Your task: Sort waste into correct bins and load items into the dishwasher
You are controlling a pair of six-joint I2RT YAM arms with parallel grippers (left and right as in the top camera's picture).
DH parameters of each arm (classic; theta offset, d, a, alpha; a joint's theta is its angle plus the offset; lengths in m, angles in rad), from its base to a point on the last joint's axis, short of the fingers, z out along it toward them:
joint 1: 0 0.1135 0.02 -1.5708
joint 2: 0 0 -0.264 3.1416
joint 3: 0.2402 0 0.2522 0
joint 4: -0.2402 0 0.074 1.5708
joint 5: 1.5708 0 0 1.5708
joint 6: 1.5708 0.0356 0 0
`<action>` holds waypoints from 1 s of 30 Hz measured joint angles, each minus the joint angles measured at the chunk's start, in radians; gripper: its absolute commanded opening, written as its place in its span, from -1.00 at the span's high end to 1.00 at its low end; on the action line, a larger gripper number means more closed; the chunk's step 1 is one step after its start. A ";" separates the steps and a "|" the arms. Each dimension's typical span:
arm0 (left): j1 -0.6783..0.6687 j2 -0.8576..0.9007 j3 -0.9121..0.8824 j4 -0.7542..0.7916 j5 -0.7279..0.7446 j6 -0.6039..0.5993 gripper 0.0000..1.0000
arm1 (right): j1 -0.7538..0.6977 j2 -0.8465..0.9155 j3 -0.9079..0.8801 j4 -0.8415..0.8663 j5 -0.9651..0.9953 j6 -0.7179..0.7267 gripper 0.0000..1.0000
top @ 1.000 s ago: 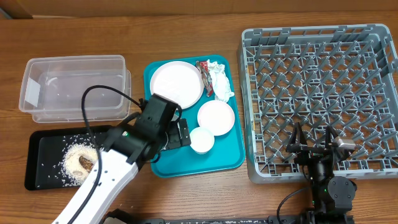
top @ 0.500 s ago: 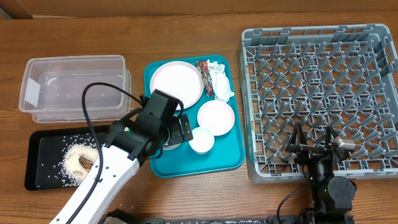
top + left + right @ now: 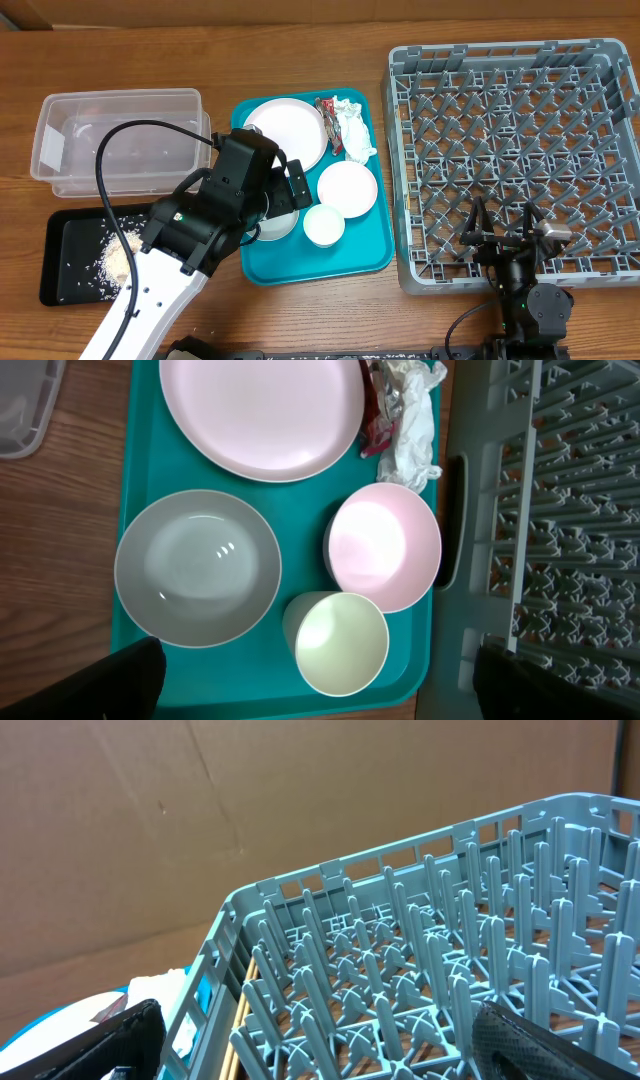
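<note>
Left fingers [image 3: 135, 682] spread wide, empty — arm [image 3: 190, 240] angled over teal tray [image 3: 365, 262], right fingers [image 3: 545, 1050] wide over rack's [image 3: 500, 52] near edge

**What I am not getting from these views**

From overhead, the left arm [image 3: 190, 240] is covering the left edge of the teal tray [image 3: 365, 255], leaving me only a sliver of the grey-white bowl [image 3: 284, 228]. It is also masking the right end of the black tray [image 3: 60, 265] and much of the rice [image 3: 108, 262].

The left gripper [image 3: 345, 690] is showing only as two dark tips at its wrist view's bottom corners. That view's edges are cropping the plate [image 3: 262, 410], the clear tub [image 3: 22, 405] and the dish rack [image 3: 570, 510].

The right gripper [image 3: 320, 1050] is blurring into dark corners, and the napkin [image 3: 155, 988] is reading too small to make out.
</note>
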 measured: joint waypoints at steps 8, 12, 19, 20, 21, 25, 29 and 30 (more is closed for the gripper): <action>0.000 0.021 0.000 -0.002 0.000 0.000 -0.99 | 0.000 0.000 0.000 0.000 0.000 0.000 -1.00; 0.000 0.021 0.000 -0.008 0.005 0.000 -0.99 | 0.000 0.000 0.000 0.000 0.000 0.000 -1.00; 0.000 0.021 0.000 -0.011 0.016 -0.003 -0.99 | 0.000 0.000 0.000 0.001 0.000 0.000 -1.00; 0.000 0.021 0.000 -0.011 0.017 -0.003 -1.00 | 0.000 0.000 0.000 0.000 0.000 0.000 -1.00; 0.000 0.021 0.000 -0.011 0.023 -0.003 -1.00 | 0.000 0.000 0.000 0.000 0.000 0.000 -1.00; 0.000 0.021 0.000 -0.011 0.060 -0.003 -1.00 | 0.000 0.000 0.000 0.000 0.000 0.000 -1.00; 0.000 0.021 0.000 -0.011 0.103 -0.003 -1.00 | 0.000 0.000 0.000 0.000 0.000 0.000 -1.00; 0.000 0.021 0.000 -0.011 0.109 -0.003 -0.99 | 0.000 0.000 0.000 0.000 0.000 0.000 -1.00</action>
